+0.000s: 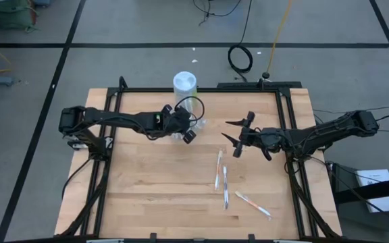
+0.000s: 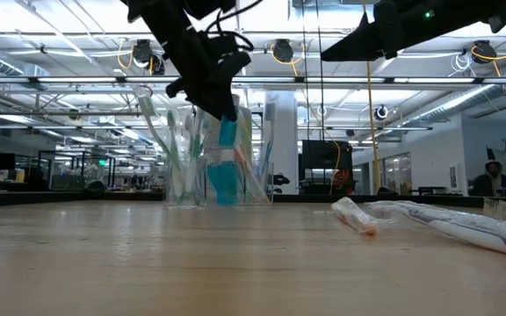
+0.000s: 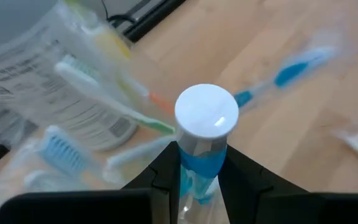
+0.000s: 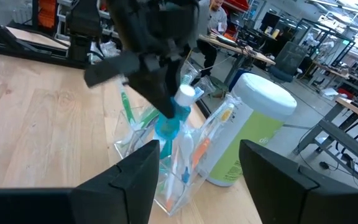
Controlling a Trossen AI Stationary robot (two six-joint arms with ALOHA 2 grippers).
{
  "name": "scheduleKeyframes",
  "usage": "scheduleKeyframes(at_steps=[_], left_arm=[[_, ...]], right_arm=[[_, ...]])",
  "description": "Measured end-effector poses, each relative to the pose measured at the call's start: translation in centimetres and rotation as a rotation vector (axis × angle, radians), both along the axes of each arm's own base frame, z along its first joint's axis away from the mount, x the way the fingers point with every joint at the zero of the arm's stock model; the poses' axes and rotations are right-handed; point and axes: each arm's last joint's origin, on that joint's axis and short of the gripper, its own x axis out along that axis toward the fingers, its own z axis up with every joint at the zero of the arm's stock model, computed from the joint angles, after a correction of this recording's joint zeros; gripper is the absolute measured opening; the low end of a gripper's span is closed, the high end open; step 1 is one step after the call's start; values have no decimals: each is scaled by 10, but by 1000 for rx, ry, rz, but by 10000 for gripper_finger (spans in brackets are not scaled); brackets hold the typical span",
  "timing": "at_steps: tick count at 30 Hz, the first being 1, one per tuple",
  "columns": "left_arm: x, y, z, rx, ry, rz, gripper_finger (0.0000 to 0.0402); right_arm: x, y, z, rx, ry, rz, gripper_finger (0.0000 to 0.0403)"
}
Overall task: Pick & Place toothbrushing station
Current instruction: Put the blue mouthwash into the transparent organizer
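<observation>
So the left gripper (image 3: 197, 180) has its two fingers pinched on a blue toothpaste tube (image 3: 199, 163) with a white cap, which stands in the toothbrushing station (image 4: 166, 174). In the left wrist view the fingers press the tube from both sides just under the cap. The tube stands pretty much upright, cap up, as the low view shows.

The station itself is a clear plastic holder sitting on the wooden table (image 1: 147, 196) near the far edge, a bit left of middle. It stands upright with the open mouth facing up, so its long axis is vertical. Several toothbrushes (image 2: 169, 145) lean out of it at angles, fanning left and right. Just behind it, touching or nearly so, is the taller white canister (image 4: 247, 130) with a green label, also upright.

The right gripper (image 1: 238, 137) hovers above the table to the right of the station, well apart from it, fingers spread wide and aimed toward it, holding nothing.

Closer to the front of the table, three wrapped toothbrushes (image 1: 225, 185) lie flat: two roughly side by side running front-to-back, and one more off to the right, angled diagonally. In the low view one wrapper (image 2: 446, 221) lies crumpled on the right side.
</observation>
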Motion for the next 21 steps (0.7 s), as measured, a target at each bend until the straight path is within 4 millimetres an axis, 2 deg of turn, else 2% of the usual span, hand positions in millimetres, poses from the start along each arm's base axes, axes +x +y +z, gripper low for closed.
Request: scheduleKeyframes(at_steps=[3,8,13,21], left_arm=[[-5,0,5,-14,-10,28,83],[-10,4,-8,-60,76,99,83],[-2,5,-22,-68,105,82,83],[-2,6,-24,-107,105,75,83]], right_arm=[[0,0,-1,-2,6,0,211],[0,0,-1,-2,10,0,211],[0,0,-1,-1,8,0,212],[0,0,-1,-1,6,0,212]])
